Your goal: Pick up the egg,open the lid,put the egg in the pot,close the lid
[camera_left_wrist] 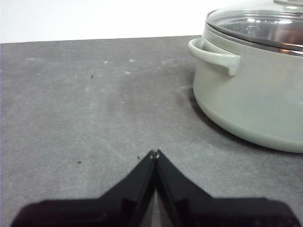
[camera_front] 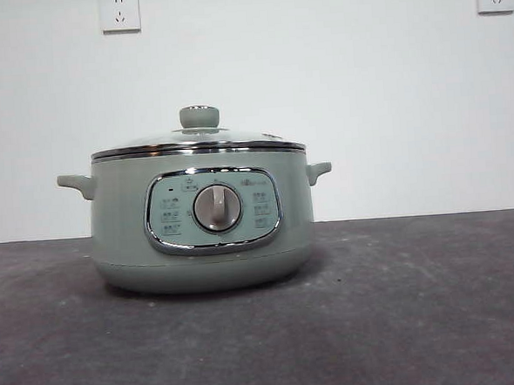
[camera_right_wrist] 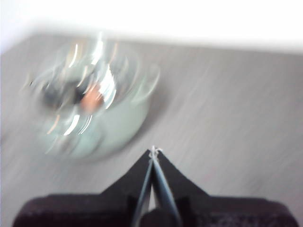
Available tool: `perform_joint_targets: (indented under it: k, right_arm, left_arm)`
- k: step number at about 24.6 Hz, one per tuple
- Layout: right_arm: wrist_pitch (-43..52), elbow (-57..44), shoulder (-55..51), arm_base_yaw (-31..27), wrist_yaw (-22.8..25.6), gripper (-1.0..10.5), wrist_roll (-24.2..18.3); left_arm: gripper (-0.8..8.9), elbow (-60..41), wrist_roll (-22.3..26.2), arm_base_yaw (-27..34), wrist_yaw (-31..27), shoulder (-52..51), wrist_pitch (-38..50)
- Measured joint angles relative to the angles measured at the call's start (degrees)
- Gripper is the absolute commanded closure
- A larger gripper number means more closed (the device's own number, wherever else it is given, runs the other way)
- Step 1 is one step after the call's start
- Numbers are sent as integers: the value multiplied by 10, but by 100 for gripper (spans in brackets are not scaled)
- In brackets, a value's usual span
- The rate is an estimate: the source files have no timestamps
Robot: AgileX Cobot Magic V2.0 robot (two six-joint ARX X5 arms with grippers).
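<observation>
1. One green pot (camera_front: 202,226) stands on the dark worktop (camera_front: 422,322), toward its far edge by the white wall.
2. One glass lid (camera_front: 199,142) sits closed on it.
3. One orange egg (camera_right_wrist: 91,100) shows blurrily inside, through the lid.
4. Bare worktop lies all around the pot.
5. Left fingers (camera_left_wrist: 154,154) and right fingers (camera_right_wrist: 154,151) are pressed together, empty.

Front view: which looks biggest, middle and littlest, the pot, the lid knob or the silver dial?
1. The pot, by far the biggest.
2. The silver dial.
3. The lid knob, only slightly smaller than the dial and farther back, so those two are unsure.
</observation>
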Motion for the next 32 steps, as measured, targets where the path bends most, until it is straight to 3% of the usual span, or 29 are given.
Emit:
perform_joint_targets:
  k: [4,7,12,19,32]
  right_arm:
    - [141,-135,-106,-127,-1,946,-49]
    - [220,-234,-169,-160,-2,946,-57]
    - [291,-376,-236,-166,-2,946,-52]
    - [331,-503,-255,-166,-2,946,10]
    - [335,-507,-256,-166,2,946,30]
  left_arm:
    - [817,0,0,0,0,0,0]
    - [817,0,0,0,0,0,0]
    - [817,0,0,0,0,0,0]
    - [817,0,0,0,0,1,0]
    - [817,0,0,0,0,3,1]
